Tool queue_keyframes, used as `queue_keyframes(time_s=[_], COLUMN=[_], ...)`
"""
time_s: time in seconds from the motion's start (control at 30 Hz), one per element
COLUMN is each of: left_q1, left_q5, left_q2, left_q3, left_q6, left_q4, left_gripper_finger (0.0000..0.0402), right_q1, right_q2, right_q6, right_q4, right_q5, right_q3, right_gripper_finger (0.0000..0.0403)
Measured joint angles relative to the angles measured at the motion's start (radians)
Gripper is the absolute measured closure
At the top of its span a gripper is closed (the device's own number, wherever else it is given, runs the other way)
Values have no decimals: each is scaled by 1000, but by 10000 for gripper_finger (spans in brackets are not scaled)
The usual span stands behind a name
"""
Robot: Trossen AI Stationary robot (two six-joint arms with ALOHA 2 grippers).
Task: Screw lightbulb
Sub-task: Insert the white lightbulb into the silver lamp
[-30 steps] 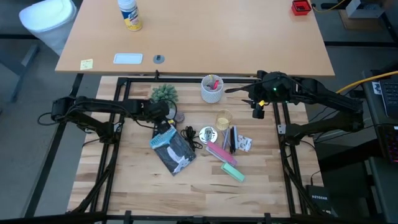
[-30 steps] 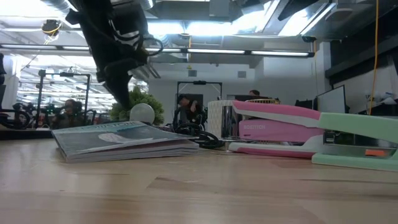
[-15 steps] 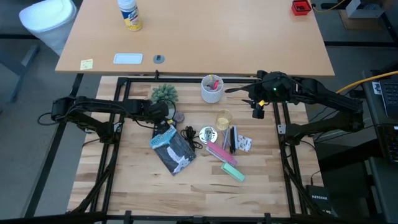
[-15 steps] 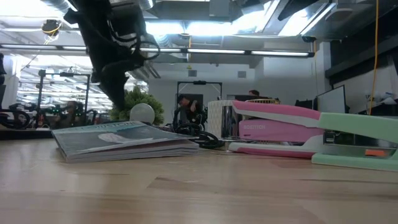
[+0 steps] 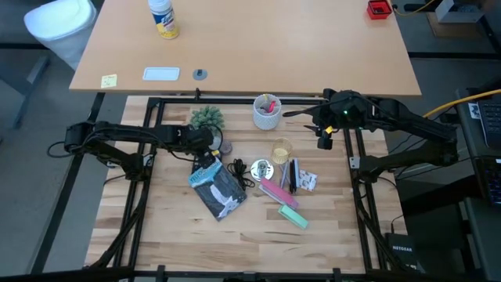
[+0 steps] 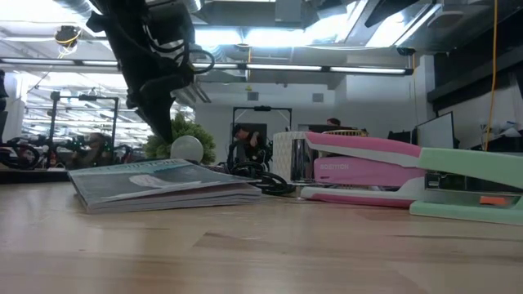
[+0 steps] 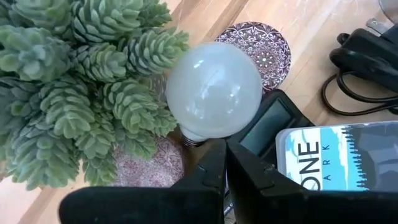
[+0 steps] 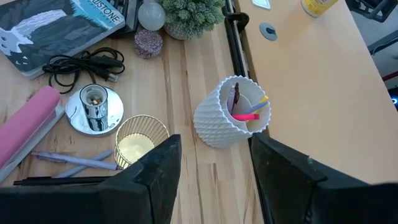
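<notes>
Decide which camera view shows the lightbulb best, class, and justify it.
The left wrist view: the lightbulb fills the frame beside the succulent. The low view shows it small, the right wrist view partly cut off; the high view barely shows it.

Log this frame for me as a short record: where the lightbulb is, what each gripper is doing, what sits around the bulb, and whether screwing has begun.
lightbulb: lying beside the succulent plant, unheld, threaded base toward the left gripper
left gripper: shut, empty, just short of the bulb's base
right gripper: open, empty, just right of the white cup at the table's back edge
near the bulb: patterned coaster, booklet, black cord
socket: chrome lamp base stands empty
task progress: screwing not started
</notes>
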Motion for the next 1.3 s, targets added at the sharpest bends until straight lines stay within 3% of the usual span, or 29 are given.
queue_keyframes(time_s=[0.47,0.57,0.77,0.9,1.07,1.3], left_q1=[0,0,0,0,0,0], left_q5=[-4,-6,-6,-6,-6,-6], left_q2=[0,0,0,0,0,0], left_q3=[0,0,0,0,0,0], left_q6=[-70,-70,-70,-70,-70,-70], left_q4=[116,133,147,147,147,151], left_gripper_finger=[390,353,242,194,173,175], right_q1=[0,0,0,0,0,0], right_q2=[0,0,0,0,0,0], right_q6=[0,0,0,0,0,0], right_q4=[0,0,0,0,0,0], right_q5=[0,0,0,0,0,0], right_q3=[0,0,0,0,0,0], right_gripper_finger=[203,203,203,203,203,203])
